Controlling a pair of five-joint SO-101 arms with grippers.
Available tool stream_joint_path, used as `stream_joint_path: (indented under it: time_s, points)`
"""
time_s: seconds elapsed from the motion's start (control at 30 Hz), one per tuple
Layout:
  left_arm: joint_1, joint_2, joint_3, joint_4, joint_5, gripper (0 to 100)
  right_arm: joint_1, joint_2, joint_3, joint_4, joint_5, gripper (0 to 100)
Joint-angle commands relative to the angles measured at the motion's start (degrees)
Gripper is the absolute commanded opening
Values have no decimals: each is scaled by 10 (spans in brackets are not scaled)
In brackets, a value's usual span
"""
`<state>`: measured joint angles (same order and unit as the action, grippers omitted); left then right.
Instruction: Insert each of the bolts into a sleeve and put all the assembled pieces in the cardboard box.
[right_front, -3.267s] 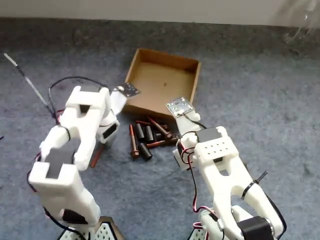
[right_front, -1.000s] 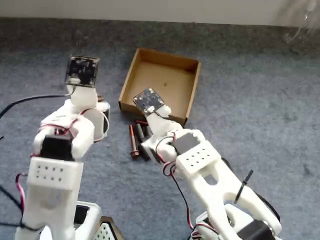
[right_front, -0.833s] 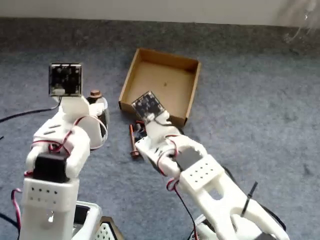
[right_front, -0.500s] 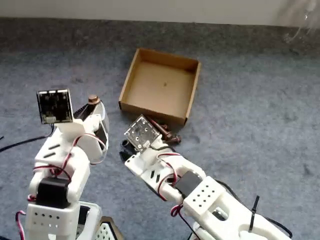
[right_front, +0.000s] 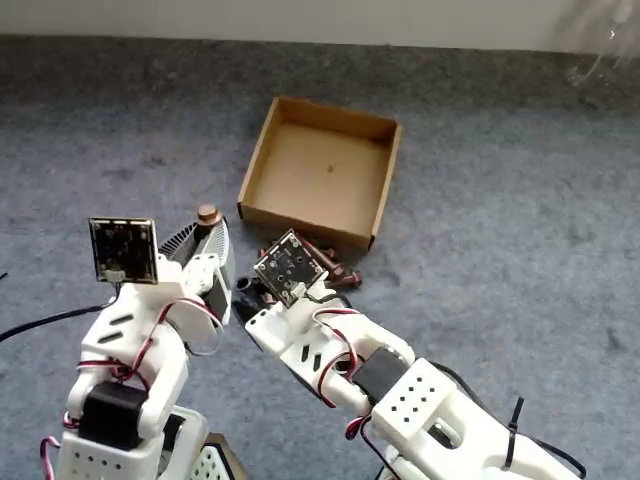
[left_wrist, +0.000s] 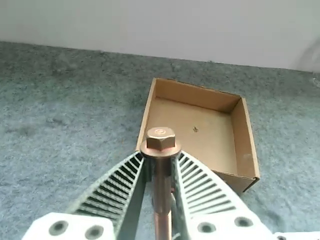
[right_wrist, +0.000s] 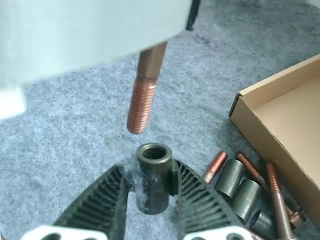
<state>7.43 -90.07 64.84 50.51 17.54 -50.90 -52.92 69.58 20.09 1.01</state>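
**High view:** The left pincer (right_front: 207, 236) clamps one copper bolt (right_front: 208, 214), head uppermost, raised off the grey worktop (right_front: 500, 260). Just beside it, the right pincer (right_front: 250, 296) grips one dark sleeve (right_front: 243, 286). That arm's camera board hides part of the loose pile (right_front: 335, 272) lying by the front wall of the cardboard box (right_front: 300, 220), so the pile cannot be counted here.

**Left wrist view:** Both ribbed fingers (left_wrist: 195, 192) press on the bolt (left_wrist: 160, 138) just under its hex head. The lower shaft is cut off at the edge. The cardboard box (left_wrist: 200, 135) lies beyond.

**Right wrist view:** The right pincer (right_wrist: 152, 172) is closed around the sleeve (right_wrist: 154, 192), upright with its bore up. The bolt's threaded end (right_wrist: 141, 107) hangs just above the bore, not yet in it. The left arm's body hides its upper part. Near the box corner (right_wrist: 270, 117) lie three loose bolts (right_wrist: 252, 172), two loose sleeves (right_wrist: 230, 177) and a third partly cut off.
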Motion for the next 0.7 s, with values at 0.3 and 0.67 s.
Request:
stream_joint_path:
  time_s: [0.3, 0.67]
  points:
    - [32, -50, 6, 13, 5, 4, -6, -20, -6, -15, -6, 4]
    - [34, -49, 7, 13, 5, 4, -6, -21, -6, -12, 4, 4]
